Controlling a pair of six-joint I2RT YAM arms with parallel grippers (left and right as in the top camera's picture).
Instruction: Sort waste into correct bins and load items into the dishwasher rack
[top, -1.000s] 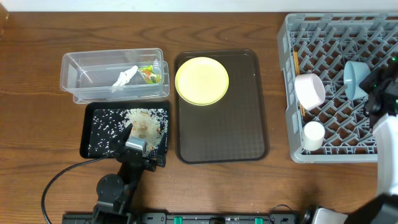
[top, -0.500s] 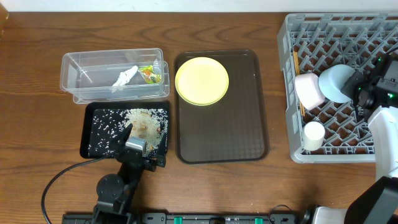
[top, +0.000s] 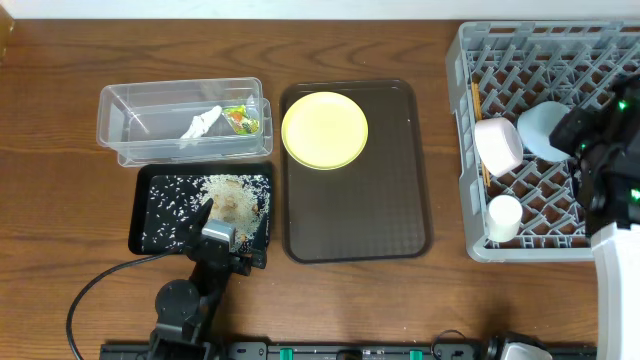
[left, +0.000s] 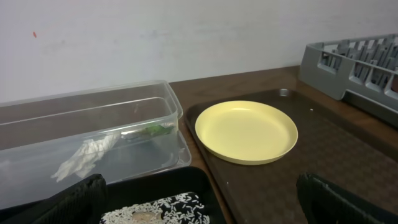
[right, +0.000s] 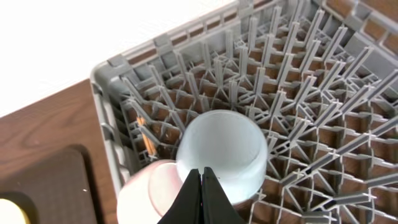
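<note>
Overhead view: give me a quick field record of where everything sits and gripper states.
plate: yellow plate on brown tray
tub: clear tub holds paper scrap and wrapper
black tray: black tray holds rice and crumbs
rack: rack holds blue bowl, white bowl, white cup
left gripper: open
right gripper: right gripper shut, empty

Plate (top: 324, 130) on tray (top: 360, 215), left of rack (top: 530, 60).

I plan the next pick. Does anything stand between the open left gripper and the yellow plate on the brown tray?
Nothing visible does. From the left wrist view, the yellow plate lies bare on the brown tray, just ahead of the open left gripper. The clear tub sits off to one side.
</note>
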